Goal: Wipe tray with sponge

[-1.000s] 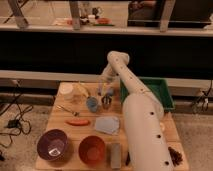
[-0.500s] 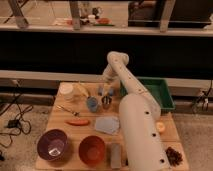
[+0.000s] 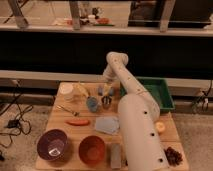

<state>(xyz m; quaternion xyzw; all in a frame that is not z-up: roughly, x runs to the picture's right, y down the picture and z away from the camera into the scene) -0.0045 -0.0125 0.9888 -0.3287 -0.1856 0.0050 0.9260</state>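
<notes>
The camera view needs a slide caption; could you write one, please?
Open gripper at the sponge on the table's far side, green tray alongside.

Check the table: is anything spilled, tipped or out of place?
Nothing stands out. The purple bowl and orange bowl sit upright, the tray lies flat at the right, and the gripper hangs by the sponge at the back.

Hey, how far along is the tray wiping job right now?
Done: nothing yet; the tray looks untouched, with no sponge in it. In hand: the gripper, open, hangs low over the sponge, which lies unheld on the table. Left: grasping it, carrying it to the tray, and wiping.
</notes>
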